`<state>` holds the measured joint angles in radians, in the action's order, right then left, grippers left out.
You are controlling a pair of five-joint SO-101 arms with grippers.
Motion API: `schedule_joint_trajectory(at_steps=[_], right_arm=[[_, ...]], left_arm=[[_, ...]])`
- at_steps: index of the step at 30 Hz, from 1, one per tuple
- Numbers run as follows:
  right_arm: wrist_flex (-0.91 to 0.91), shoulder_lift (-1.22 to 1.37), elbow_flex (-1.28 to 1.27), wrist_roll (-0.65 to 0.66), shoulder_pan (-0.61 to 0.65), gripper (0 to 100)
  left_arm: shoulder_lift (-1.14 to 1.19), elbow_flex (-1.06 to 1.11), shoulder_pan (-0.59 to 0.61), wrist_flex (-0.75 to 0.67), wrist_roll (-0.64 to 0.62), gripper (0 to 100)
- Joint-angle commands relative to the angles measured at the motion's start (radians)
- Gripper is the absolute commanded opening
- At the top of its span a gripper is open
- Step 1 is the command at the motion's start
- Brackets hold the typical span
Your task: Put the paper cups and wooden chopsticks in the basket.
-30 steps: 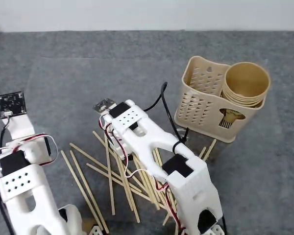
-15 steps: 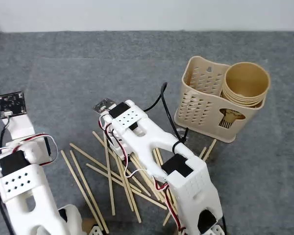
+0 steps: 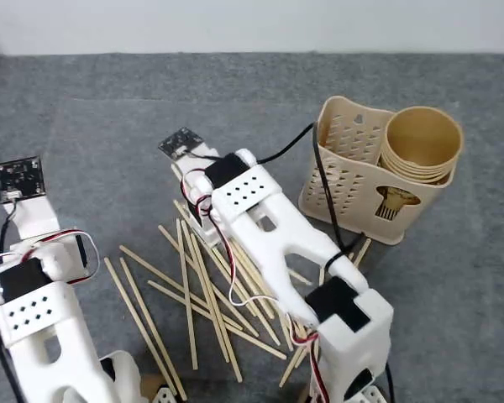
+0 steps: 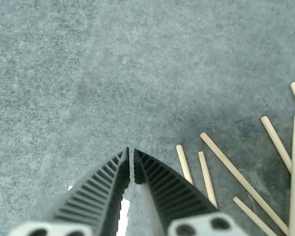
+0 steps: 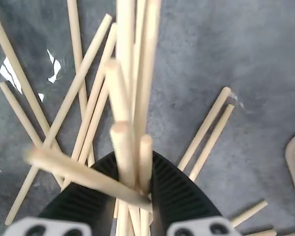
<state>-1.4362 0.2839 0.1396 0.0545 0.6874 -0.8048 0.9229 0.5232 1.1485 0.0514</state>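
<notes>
Chopsticks (image 5: 130, 59), light, stiff and likely slippery, seem best pinched near mid-length; the right jaws clench a bundle above the rest strewn on the tabletop (image 3: 109, 143) near the basket (image 3: 344, 180) holding the cups (image 3: 422, 143), while the left jaws hang closed, empty.

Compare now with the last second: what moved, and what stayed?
The right gripper, shut on several chopsticks, rose a little. The left gripper, shut, the paper cups in the basket and most loose chopsticks stayed put.
</notes>
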Motion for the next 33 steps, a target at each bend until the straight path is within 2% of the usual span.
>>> schedule_joint_trajectory(at_steps=[1,6,12,19,27,33], right_arm=[[0.030,-0.102,0.034,0.002,-0.013,0.8],[0.077,-0.159,0.034,0.000,-0.013,0.8],[0.228,-0.165,0.034,-0.064,-0.012,0.8],[0.409,-0.173,0.034,-0.064,-0.010,0.8],[0.487,-0.177,0.034,-0.132,-0.008,0.8],[0.547,-0.197,0.035,-0.133,-0.007,0.8]], left_arm=[[-0.035,-0.008,0.002,-0.020,0.005,2],[-0.035,-0.008,0.002,-0.020,0.005,2],[-0.035,-0.008,0.002,-0.020,0.005,2],[-0.035,-0.008,0.002,-0.020,0.005,2],[-0.035,-0.008,0.002,-0.020,0.005,2],[-0.035,-0.008,0.002,-0.020,0.005,2]])
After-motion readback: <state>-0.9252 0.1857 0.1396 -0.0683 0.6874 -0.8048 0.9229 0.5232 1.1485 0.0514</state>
